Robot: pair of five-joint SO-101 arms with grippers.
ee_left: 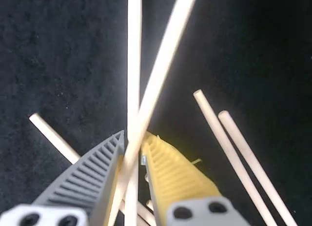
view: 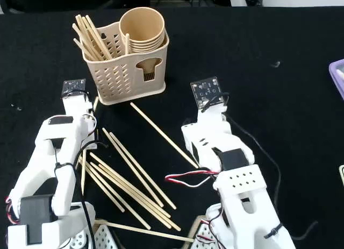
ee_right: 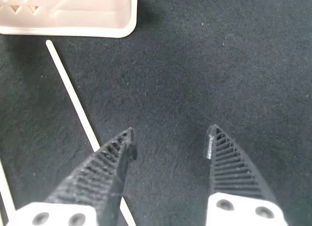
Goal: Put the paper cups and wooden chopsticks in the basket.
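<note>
Back of counter: basket w/ stack of paper cups in one side, bunch of chopsticks in the other. More loose sticks lie scattered in front, btwn the two arms. Left gripper is nearly closed and pinches a slanted stick (a second one crosses it right at the jaws). Right gripper is spread wide, holding nothing, low over bare counter, just beside a lone stick, near the basket's corner.

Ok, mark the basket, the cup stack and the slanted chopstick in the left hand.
basket [view: 126, 79], high view, perforated front wall.
cup stack [view: 141, 24], high view, inside of top cup.
slanted chopstick [ee_left: 162, 65], left wrist view, bare mid-shaft.
</note>
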